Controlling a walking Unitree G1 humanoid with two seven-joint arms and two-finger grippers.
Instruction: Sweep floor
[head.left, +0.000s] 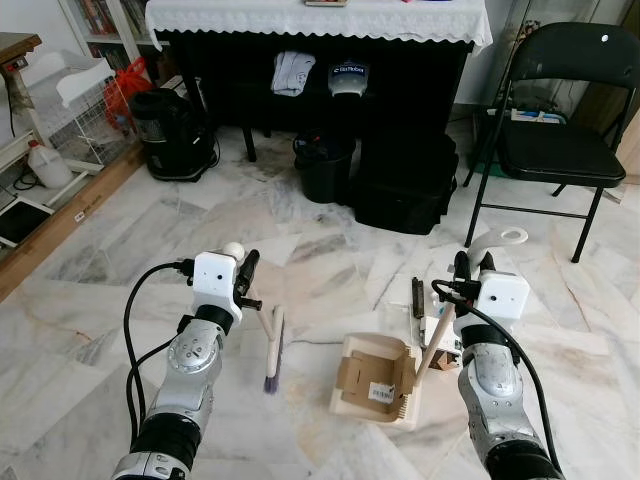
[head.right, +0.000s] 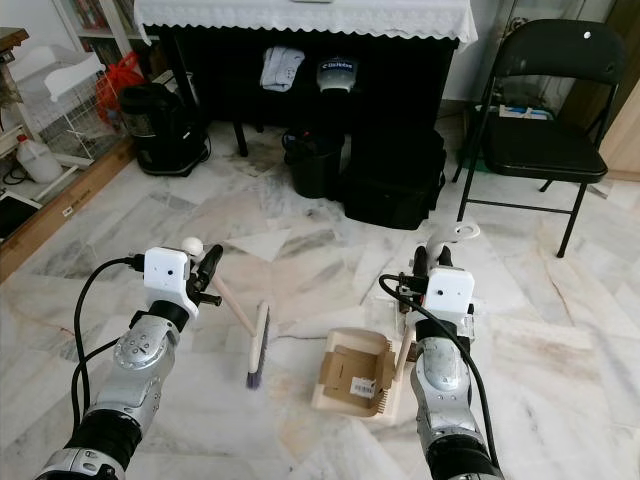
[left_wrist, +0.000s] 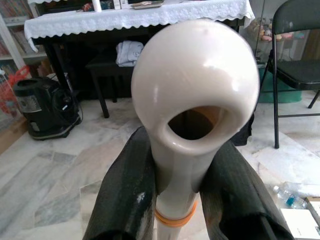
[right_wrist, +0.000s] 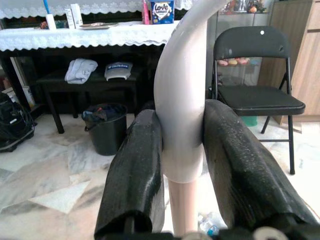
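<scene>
The left gripper (head.left: 246, 272) has its fingers (left_wrist: 125, 185) clenched on the cream handle of a small broom (head.left: 271, 345), just below the handle's rounded, holed end. The broom slants down to the marble floor (head.left: 120, 300), its purple bristles resting on the tiles left of the dustpan (head.left: 375, 378). The right gripper (head.left: 473, 266) grasps the dustpan's pale handle, its fingers (right_wrist: 137, 165) pressed against both sides of the curved top. The dustpan sits flat on the floor between the two arms and holds what looks like a piece of folded cardboard (head.left: 368, 378). Farther back stand a small black bin (head.left: 324, 168) beneath a dark worktop (head.left: 320, 20) with a white lace cloth, and a black folding chair (head.left: 560, 130) at right.
</scene>
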